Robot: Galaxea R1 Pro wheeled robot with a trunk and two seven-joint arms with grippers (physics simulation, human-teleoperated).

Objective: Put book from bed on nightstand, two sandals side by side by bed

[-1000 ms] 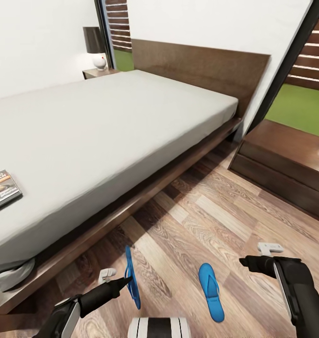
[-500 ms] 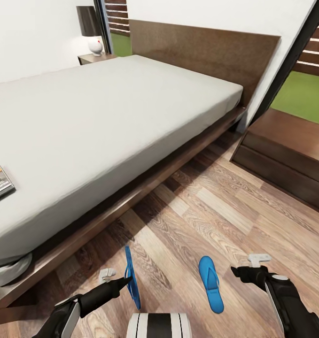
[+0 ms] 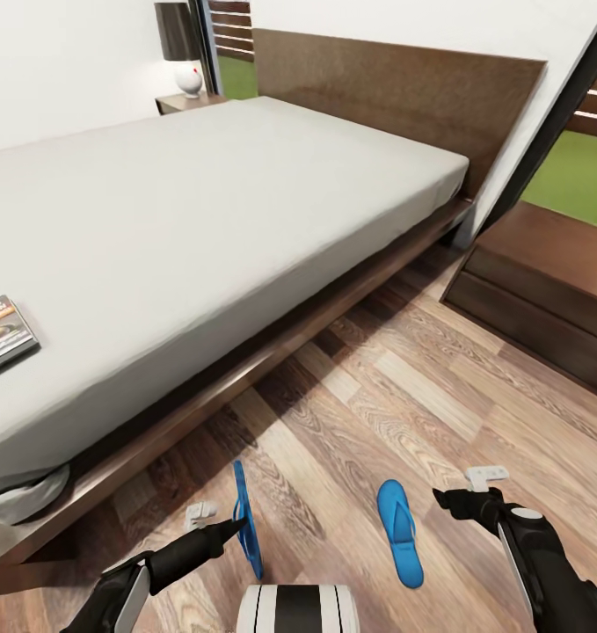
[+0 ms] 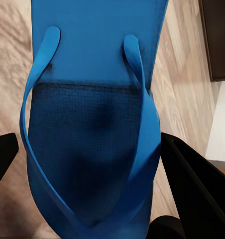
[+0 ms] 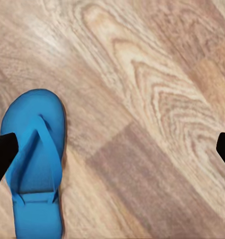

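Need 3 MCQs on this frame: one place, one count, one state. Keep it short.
1. Where is the book?
A. on the bed
B. on the floor
C. on a nightstand

2. How many sandals are in the head view?
A. one
B. two
C. three

3. What is the left gripper doing?
A. open over bare floor
B. shut on a sandal
C. holding the book

Key: 1 A, it lies on the bed's mattress near the left edge. 2 B, the held sandal and the floor sandal. 3 B, the left wrist view has fingers flanking its sole.
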